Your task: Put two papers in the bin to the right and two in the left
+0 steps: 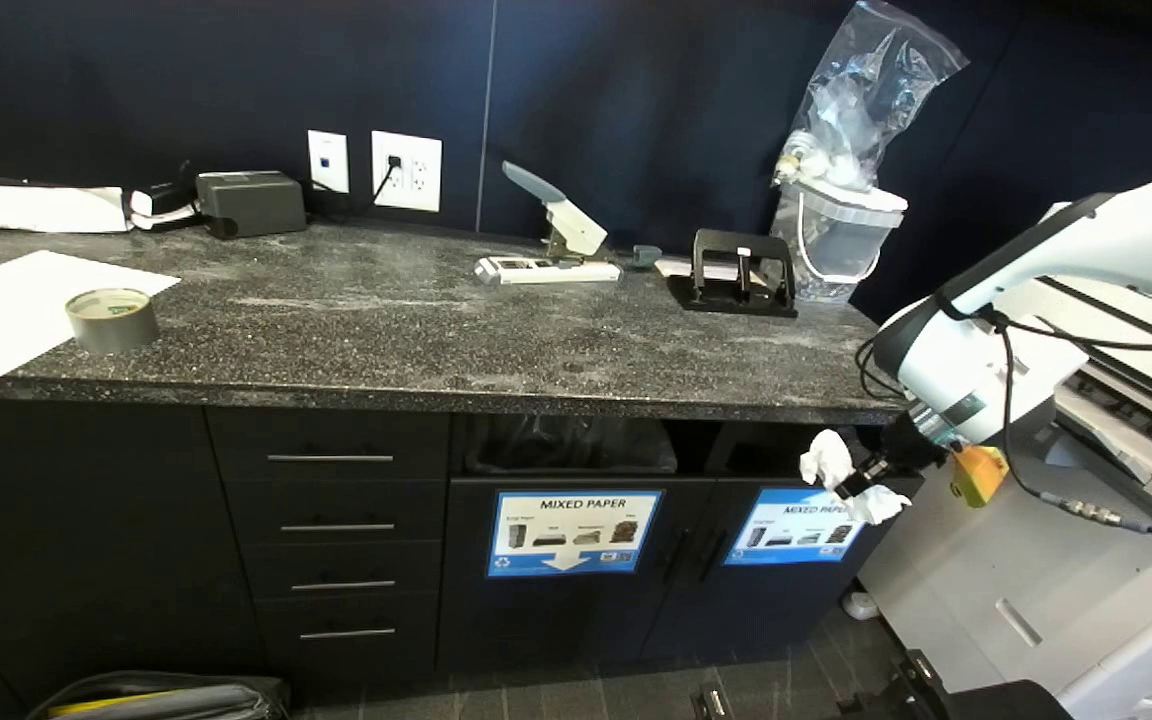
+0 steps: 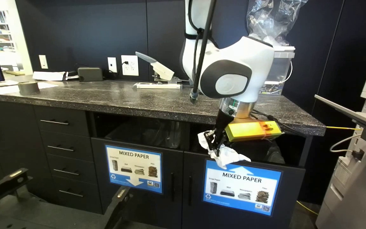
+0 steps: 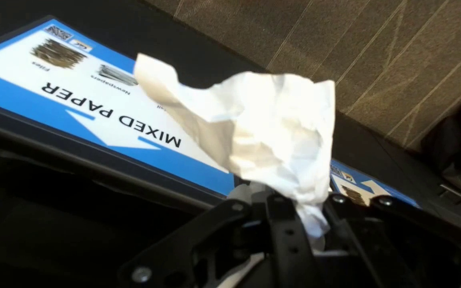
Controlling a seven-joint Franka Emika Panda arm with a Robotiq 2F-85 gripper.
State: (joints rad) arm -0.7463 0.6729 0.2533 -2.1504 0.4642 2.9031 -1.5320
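In an exterior view I have the black two-fingered hand [image 1: 848, 483] clamped on a crumpled white paper [image 1: 824, 459], on the near side of the right black cabinet door [image 1: 786, 600]; a flat white sheet [image 1: 16, 300] lies at left on the dark speckled stone bench [image 1: 416, 340]. In an exterior view the paper hangs by the dark-lined right bin [image 2: 274, 155], so I judge this drop not yet done; the dark-lined left bin [image 2: 151, 133] hides its contents. In the wrist view the paper covers part of a blue-and-white printed sign [image 3: 86, 108]; I can't count finished drops.
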